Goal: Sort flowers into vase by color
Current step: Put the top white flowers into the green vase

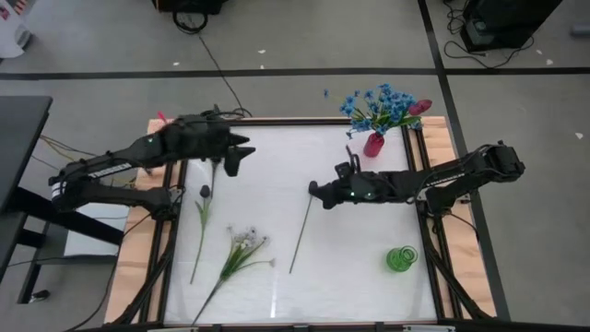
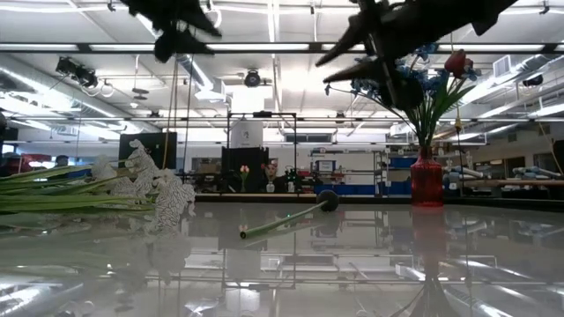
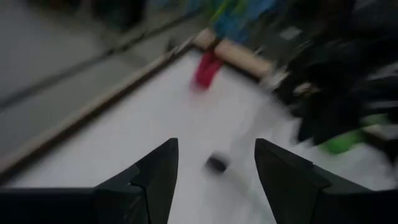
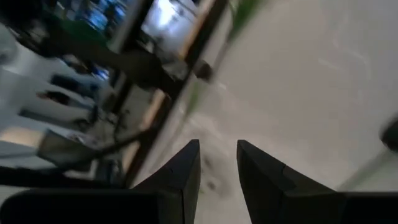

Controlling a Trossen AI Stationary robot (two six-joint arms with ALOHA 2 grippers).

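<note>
From above, four loose artificial flowers lie on the white bench [image 1: 277,286]. A dark-budded stem [image 1: 200,229] lies near the left edge, a white-clustered spray [image 1: 238,254] lies beside it toward the front edge, and a bare-looking thin green stem [image 1: 301,231] lies around the middle. Another stem runs from beside the dark bud to under the left pincer. A red glass vase [image 1: 373,144] at the far right corner already holds blue clusters and a red-pink bud [image 1: 419,107]. A green glass vase [image 1: 401,258] stands empty near the front right corner. The left pincer [image 1: 234,159] hangs near the far edge, above the dark bud's end. The right pincer [image 1: 316,191] hovers over the top of the middle stem.

At bench height, the middle stem [image 2: 286,220] lies flat, its dark round head slightly raised. The white spray [image 2: 150,198] sprawls at the left.

The left wrist view shows its fingers [image 3: 155,177] spread wide and empty, with a dark bud [image 3: 217,163] beyond.

The right wrist view shows its fingers [image 4: 186,168] nearly together with a narrow gap, holding nothing.

These stems look very light, thin and springy, probably wire-cored plastic. The fabric heads would crush or snag. The best grip is likely mid-stem, across its width. A low, firm pinch is needed, since so thin a stem may roll or slip on the glossy surface.
</note>
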